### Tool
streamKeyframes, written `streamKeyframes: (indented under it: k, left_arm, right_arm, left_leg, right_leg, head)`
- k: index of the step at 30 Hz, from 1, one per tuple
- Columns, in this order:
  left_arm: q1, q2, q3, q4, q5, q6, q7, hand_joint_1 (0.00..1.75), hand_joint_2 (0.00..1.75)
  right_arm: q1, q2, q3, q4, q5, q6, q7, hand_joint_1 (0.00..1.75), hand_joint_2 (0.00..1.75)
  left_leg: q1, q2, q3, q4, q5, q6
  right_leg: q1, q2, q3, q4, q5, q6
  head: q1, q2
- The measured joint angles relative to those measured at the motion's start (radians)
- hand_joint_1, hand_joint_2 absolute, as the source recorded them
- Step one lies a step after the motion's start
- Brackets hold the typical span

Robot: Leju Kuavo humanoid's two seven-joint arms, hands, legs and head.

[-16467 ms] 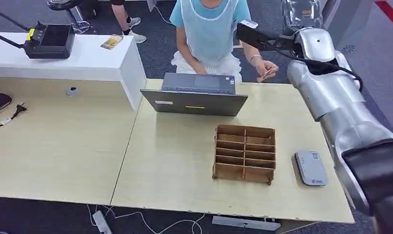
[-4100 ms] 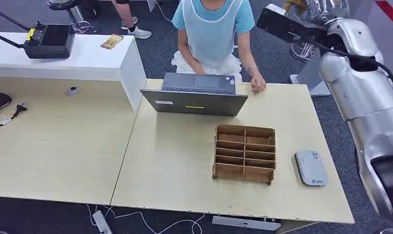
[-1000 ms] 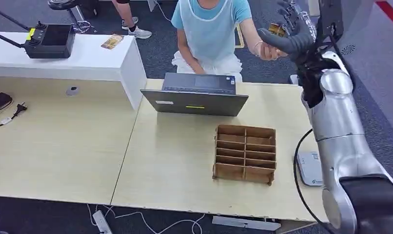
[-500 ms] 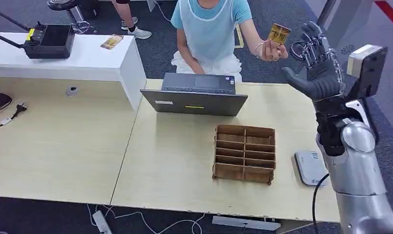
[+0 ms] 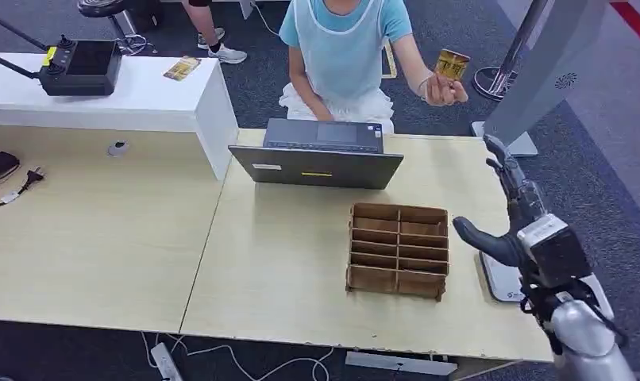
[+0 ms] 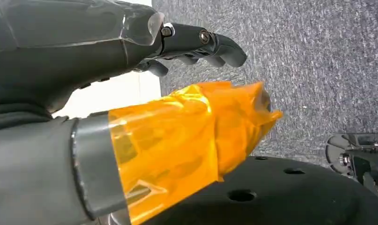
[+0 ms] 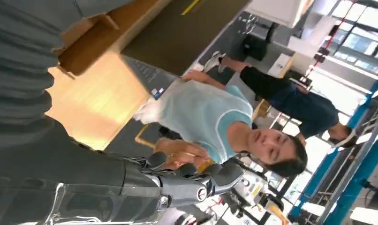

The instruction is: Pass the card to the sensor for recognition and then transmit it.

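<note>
**A:** Head view first: where is the card?

**B:** The card (image 5: 451,64) sits in the upper right of the frame, held up in a person's hand (image 5: 442,87) above the far edge of the worktop (image 5: 285,262). It is well apart from the robot.

**A:** And the right hand?

**B:** The right hand (image 5: 503,218) is at the lower right of the frame, over the worktop's right edge. Its fingers (image 5: 501,165) are spread wide, thumb out to the side, holding nothing. Just beneath it lies the grey sensor (image 5: 499,279), partly hidden by the wrist.

**A:** What lies next to that?

**B:** A wooden divided tray (image 5: 398,250), just left of the sensor; behind it, a laptop (image 5: 318,155).

**A:** The left hand?

**B:** In the left wrist view the left hand (image 6: 131,51) hangs over grey carpet, its dark fingers (image 6: 210,44) loosely curled with nothing in them, the thumb wrapped in orange film.
</note>
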Motion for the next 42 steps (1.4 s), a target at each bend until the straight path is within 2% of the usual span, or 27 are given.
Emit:
streamKeyframes:
  k: [6, 10, 12, 19, 20, 27, 39, 42]
  left_arm:
    - [0.003, -0.005, 0.013, 0.0, 0.009, 0.003, 0.001, 0.0, 0.0]
    - [0.003, -0.007, 0.023, 0.0, 0.01, 0.004, 0.003, 0.0, 0.0]
    - [0.003, -0.008, 0.027, 0.0, 0.01, 0.004, 0.003, 0.0, 0.0]
    - [0.003, -0.01, 0.029, 0.0, 0.008, 0.003, 0.002, 0.0, 0.0]
    - [0.003, -0.01, 0.029, 0.0, 0.008, 0.003, 0.002, 0.0, 0.0]
    - [0.003, -0.01, 0.029, 0.0, 0.004, 0.002, 0.001, 0.0, 0.0]
    - [0.002, -0.01, 0.033, 0.0, 0.004, -0.002, 0.002, 0.0, 0.0]
    - [0.002, -0.01, 0.035, 0.0, 0.004, -0.005, 0.004, 0.0, 0.0]
  right_arm:
    - [0.146, 0.0, -0.015, -0.08, 0.11, -0.087, -0.013, 0.0, 0.0]
    - [0.234, 0.0, -0.034, -0.131, 0.323, -0.193, 0.006, 0.0, 0.0]
    - [0.27, 0.0, -0.034, -0.149, 0.39, -0.221, 0.017, 0.0, 0.0]
    - [0.327, 0.009, -0.028, -0.164, 0.339, -0.204, 0.039, 0.0, 0.0]
    - [0.33, 0.01, -0.027, -0.164, 0.336, -0.204, 0.042, 0.0, 1.75]
    - [0.352, 0.017, -0.027, -0.164, 0.365, -0.219, 0.045, 0.0, 1.75]
    - [0.373, 0.017, -0.015, -0.169, 0.55, -0.24, 0.103, 0.0, 1.75]
    - [0.373, 0.01, -0.005, -0.169, 0.653, -0.249, 0.147, 0.0, 1.75]
  left_leg:
    - [0.0, -0.001, 0.0, 0.0, 0.0, 0.0]
    - [0.0, -0.001, 0.0, 0.0, -0.002, 0.001]
    - [0.0, -0.001, 0.0, 0.0, -0.002, 0.0]
    - [0.0, 0.0, 0.0, 0.0, -0.002, 0.0]
    - [0.0, 0.0, 0.0, 0.0, -0.002, 0.0]
    - [0.0, 0.0, 0.0, 0.0, -0.002, 0.0]
    - [0.0, 0.0, 0.0, 0.0, -0.002, 0.0]
    - [0.0, 0.0, 0.0, 0.0, -0.002, 0.0]
  right_leg:
    - [0.0, -0.001, 0.0, 0.0, -0.001, 0.0]
    - [0.0, -0.001, 0.0, 0.0, -0.002, 0.0]
    - [0.0, -0.001, 0.0, 0.0, -0.002, 0.0]
    - [0.0, -0.001, 0.0, 0.0, -0.002, 0.0]
    - [0.0, -0.001, 0.0, 0.0, -0.002, 0.0]
    - [0.0, 0.0, 0.0, 0.0, -0.002, 0.0]
    - [0.0, 0.0, 0.0, 0.0, -0.002, 0.0]
    - [0.0, 0.0, 0.0, 0.0, -0.002, 0.0]
  head:
    - [0.0, 0.0]
    - [0.0, 0.0]
    - [0.0, 0.0]
    - [0.0, 0.0]
    - [0.0, 0.0]
    - [0.0, 0.0]
    - [0.0, 0.0]
    - [0.0, 0.0]
